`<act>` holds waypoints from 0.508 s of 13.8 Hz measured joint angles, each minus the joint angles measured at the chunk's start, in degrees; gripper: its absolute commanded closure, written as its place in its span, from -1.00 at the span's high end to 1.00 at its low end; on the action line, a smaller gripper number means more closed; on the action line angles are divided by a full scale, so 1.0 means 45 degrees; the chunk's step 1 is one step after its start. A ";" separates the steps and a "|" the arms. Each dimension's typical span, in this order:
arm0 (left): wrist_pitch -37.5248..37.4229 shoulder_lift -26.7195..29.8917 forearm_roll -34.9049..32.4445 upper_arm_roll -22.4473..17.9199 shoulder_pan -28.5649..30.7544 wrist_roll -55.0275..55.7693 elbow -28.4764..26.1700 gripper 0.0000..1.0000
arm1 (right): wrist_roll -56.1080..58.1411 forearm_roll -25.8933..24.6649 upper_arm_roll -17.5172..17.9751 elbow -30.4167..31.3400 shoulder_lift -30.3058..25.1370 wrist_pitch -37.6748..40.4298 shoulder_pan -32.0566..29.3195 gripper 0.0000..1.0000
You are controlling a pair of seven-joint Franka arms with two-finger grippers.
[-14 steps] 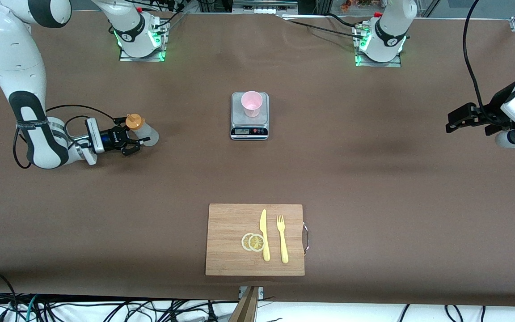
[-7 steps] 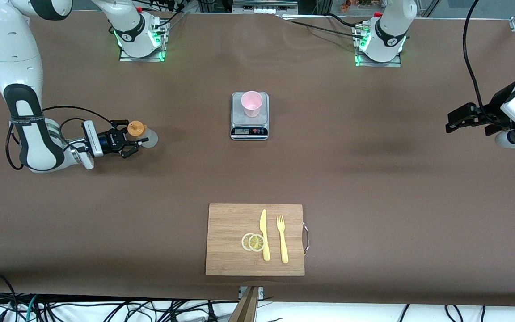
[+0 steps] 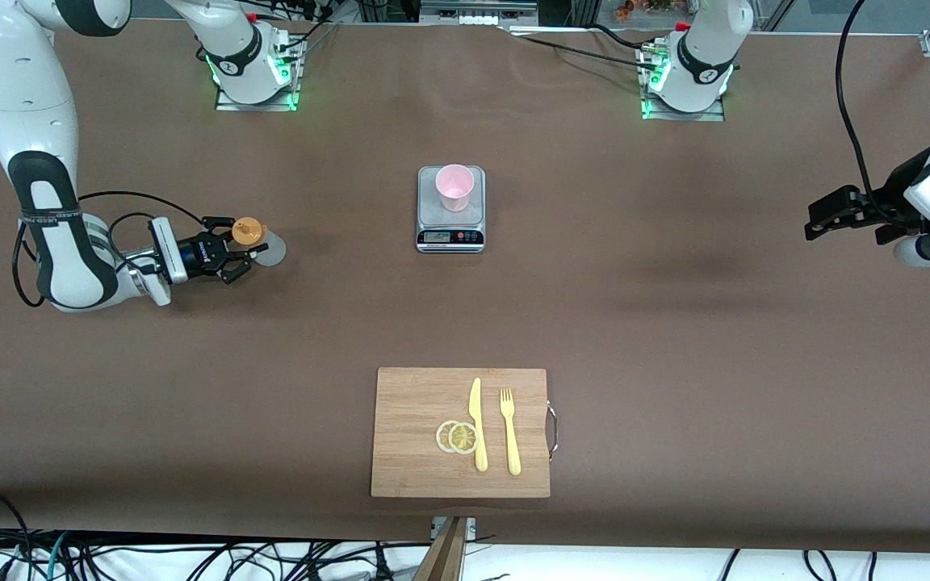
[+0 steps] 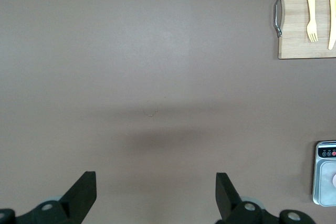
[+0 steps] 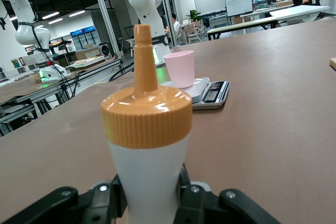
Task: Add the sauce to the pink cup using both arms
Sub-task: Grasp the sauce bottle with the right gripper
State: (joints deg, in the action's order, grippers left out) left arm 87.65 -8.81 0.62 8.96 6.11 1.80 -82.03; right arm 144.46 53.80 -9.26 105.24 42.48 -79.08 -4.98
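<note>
The sauce bottle [image 3: 259,244], whitish with an orange nozzle cap, is upright at the right arm's end of the table. My right gripper [image 3: 239,248] is shut on its body, low down near the table. In the right wrist view the bottle [image 5: 149,150] fills the middle, clamped between both fingers of the right gripper [image 5: 149,195]. The pink cup [image 3: 454,187] stands on a small kitchen scale [image 3: 450,236] at mid-table; the right wrist view shows the cup [image 5: 180,68] past the nozzle. My left gripper [image 3: 812,226] waits open above the left arm's end of the table, and the left wrist view shows the left gripper [image 4: 155,192] holding nothing.
A wooden cutting board [image 3: 412,399] lies nearer the front camera than the scale. It carries a yellow knife [image 3: 477,424], a yellow fork [image 3: 509,432] and two lemon slices [image 3: 457,436]. Bare brown table lies between the bottle and the scale.
The right gripper's fingers have closed onto the bottle. The bottle went from leaning to upright, and the gripper drew slightly toward the right arm's end. The left arm has not moved.
</note>
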 measured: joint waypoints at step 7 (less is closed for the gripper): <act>0.0000 0.0000 0.0000 0.0000 0.0000 0.0000 0.0000 1.00 | -0.1170 -0.0698 -0.0001 -0.0135 -0.0537 -0.0611 0.0337 -0.72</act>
State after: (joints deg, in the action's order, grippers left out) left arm 87.65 -8.81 0.62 8.96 6.10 1.80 -82.03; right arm 139.20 50.65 -9.27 104.64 40.06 -81.84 -3.47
